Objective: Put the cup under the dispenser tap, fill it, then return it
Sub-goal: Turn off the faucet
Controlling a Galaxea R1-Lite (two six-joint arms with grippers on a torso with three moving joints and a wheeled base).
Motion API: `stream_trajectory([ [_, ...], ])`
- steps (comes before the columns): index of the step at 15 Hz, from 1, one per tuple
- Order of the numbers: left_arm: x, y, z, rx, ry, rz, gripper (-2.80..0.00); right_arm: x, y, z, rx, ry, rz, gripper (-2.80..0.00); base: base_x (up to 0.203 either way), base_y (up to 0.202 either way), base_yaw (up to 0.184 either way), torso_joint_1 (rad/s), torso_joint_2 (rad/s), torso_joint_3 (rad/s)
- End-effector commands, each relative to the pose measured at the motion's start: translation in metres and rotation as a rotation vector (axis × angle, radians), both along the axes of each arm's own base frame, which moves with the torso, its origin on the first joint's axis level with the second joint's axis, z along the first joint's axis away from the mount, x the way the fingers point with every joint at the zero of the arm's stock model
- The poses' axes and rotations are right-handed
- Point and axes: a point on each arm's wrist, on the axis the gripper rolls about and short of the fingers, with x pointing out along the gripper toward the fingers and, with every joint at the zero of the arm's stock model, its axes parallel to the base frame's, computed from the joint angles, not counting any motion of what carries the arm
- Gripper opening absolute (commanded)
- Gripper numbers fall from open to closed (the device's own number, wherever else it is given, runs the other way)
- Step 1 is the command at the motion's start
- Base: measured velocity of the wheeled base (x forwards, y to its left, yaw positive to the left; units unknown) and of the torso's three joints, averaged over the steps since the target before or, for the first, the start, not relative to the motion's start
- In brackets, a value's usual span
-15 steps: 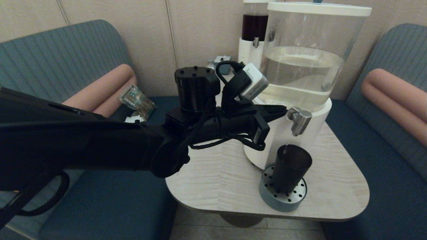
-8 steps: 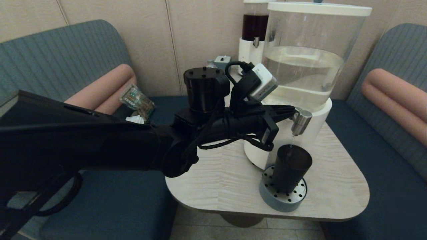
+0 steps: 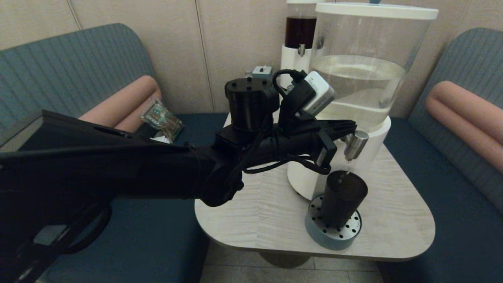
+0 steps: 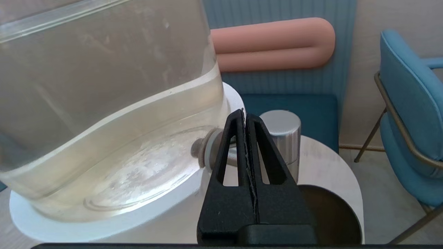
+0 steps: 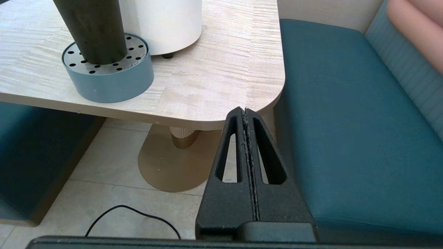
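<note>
Over the last second I have watched my left arm push forward toward the dispenser tap [image 3: 355, 144]. The left gripper [image 3: 351, 125], fingers pressed together, was short of the tap a second ago and now reaches over its top; from the wrist camera the tips [image 4: 244, 116] sit just beside the tap's cap [image 4: 280, 126]. The tap still leans about as it did before, and a thin stream now runs from its spout into the cup [image 3: 342, 198] directly below, where a second ago I could only make out a faint trickle
</note>
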Motion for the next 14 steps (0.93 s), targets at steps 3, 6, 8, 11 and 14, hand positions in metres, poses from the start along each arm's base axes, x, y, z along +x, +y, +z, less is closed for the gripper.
stream_trajectory([
  [3,0.001,-0.002,-0.003,0.004,0.000,-0.005,-2.80,0.001,0.000,-0.003,0.000,0.010,0.001,-2.80,0.000,0.000,0.000,0.000,0.00,0.000],
  [6,0.003,-0.003,-0.003,-0.004,-0.008,-0.002,-2.80,0.001,0.000,-0.003,0.000,0.010,0.001,-2.80,0.000,0.000,0.000,0.000,0.00,0.000],
  [8,-0.001,0.001,0.009,-0.024,-0.027,0.003,-2.80,0.001,0.000,-0.003,0.000,0.010,0.000,-2.80,0.000,0.000,0.000,0.000,0.00,0.000],
  [11,-0.014,0.015,0.026,-0.034,-0.035,0.015,-2.80,0.001,0.000,-0.003,0.000,0.010,0.001,-2.80,0.000,0.000,0.000,0.000,0.00,0.000],
  [14,-0.021,0.024,0.021,-0.009,-0.007,0.023,-2.80,0.001,0.000,-0.003,0.000,0.010,0.001,-2.80,0.000,0.000,0.000,0.000,0.00,0.000],
])
